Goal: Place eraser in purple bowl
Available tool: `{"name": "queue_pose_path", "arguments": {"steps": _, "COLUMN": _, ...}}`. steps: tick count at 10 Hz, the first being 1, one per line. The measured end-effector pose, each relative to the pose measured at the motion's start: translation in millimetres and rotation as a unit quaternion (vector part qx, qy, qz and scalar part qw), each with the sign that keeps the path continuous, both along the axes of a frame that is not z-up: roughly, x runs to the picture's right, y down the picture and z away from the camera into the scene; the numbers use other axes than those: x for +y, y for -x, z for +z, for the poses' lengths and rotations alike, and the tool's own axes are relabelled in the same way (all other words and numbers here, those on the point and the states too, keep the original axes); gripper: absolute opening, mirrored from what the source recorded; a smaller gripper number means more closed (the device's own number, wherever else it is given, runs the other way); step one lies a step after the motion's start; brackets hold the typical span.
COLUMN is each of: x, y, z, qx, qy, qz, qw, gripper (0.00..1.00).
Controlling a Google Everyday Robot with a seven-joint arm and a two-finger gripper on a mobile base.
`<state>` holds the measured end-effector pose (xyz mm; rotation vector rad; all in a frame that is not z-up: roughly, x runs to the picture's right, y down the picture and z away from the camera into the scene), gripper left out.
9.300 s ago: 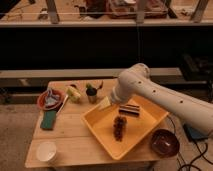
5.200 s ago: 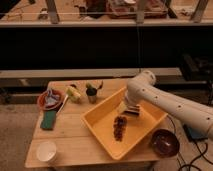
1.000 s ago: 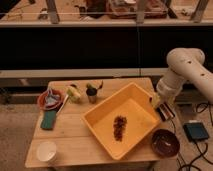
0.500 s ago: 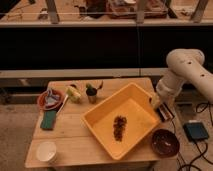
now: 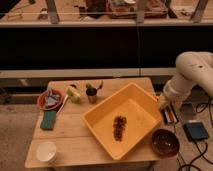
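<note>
Gripper (image 5: 167,111) at the table's right edge, at 3 o'clock from the yellow tray (image 5: 102,120), just off its right corner. Fingers closed on the eraser (image 5: 170,116): a small dark block with pale stripes, held at the gripper's tip and clear of the tabletop.

White arm (image 5: 192,75) runs up and away toward 1 o'clock from the gripper.

Purple bowl (image 5: 165,142) at 6 o'clock from the eraser, near but apart, at the table's near right corner; looks empty.

Brown lumpy cluster (image 5: 119,127) lies mid-tray.

Wooden table (image 5: 75,137) beyond the tray:
- small dark cup (image 5: 91,94) at 11 o'clock
- orange-red dish (image 5: 50,99) at 9 o'clock
- green block (image 5: 48,120) just below the dish
- white cup (image 5: 46,151) at 8 o'clock

Blue box (image 5: 195,131) on the floor at 4 o'clock from the gripper.
</note>
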<state>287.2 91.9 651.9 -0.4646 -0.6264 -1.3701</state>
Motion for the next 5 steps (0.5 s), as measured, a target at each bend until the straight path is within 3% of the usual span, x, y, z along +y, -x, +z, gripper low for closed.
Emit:
{"name": "queue_pose_path", "arguments": {"steps": 3, "x": 17.3, "y": -9.9, "z": -42.3, "qx": 0.050, "qy": 0.000, "qz": 0.030, "qw": 0.9983, "gripper": 0.00}}
{"name": "queue_pose_path", "arguments": {"steps": 5, "x": 34.5, "y": -19.2, "z": -48.6, "qx": 0.084, "qy": 0.013, "qz": 0.067, "qw": 0.9941, "gripper": 0.00}}
